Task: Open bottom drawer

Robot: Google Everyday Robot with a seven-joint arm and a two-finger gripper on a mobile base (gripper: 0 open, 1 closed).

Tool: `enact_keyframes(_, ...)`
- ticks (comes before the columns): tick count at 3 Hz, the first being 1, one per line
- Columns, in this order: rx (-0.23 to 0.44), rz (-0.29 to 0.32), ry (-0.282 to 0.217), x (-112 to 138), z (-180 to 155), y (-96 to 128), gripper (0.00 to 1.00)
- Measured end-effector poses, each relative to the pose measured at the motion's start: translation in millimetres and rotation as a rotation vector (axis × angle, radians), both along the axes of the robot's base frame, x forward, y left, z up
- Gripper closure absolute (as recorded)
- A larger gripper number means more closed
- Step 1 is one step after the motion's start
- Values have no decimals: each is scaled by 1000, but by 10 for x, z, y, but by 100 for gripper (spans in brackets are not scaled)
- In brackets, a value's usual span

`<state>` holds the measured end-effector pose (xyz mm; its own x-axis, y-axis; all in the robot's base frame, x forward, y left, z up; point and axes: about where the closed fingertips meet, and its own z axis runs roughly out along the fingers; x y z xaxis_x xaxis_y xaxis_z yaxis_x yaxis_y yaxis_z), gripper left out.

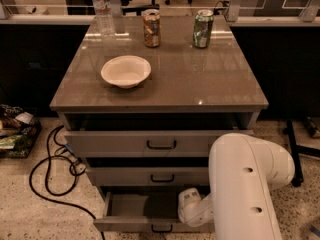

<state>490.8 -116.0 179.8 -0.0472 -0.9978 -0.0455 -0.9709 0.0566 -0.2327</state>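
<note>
The bottom drawer (132, 224) is the lowest grey front of the cabinet. It stands pulled out toward me, and its plain grey inside (142, 205) shows. Its small black bar handle (161, 228) sits at the lower edge of the view. My gripper (188, 207) is low at the drawer's right end, just above the front panel and right of the handle. Only its white wrist part shows, and my big white arm link (247, 184) covers the rest.
The middle drawer (150, 176) and top drawer (145, 144) are slightly out. On the cabinet top are a white bowl (125, 71), a water bottle (102, 7) and two cans (151, 28) (202, 28). A black cable (47, 174) loops on the floor at left, beside a litter pile (15, 134).
</note>
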Motion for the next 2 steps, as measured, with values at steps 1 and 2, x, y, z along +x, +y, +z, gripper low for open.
enact_keyframes(1,10,-10,26,-342,84,13,100)
enact_keyframes(2,11,-12,30,-388,101,16,100)
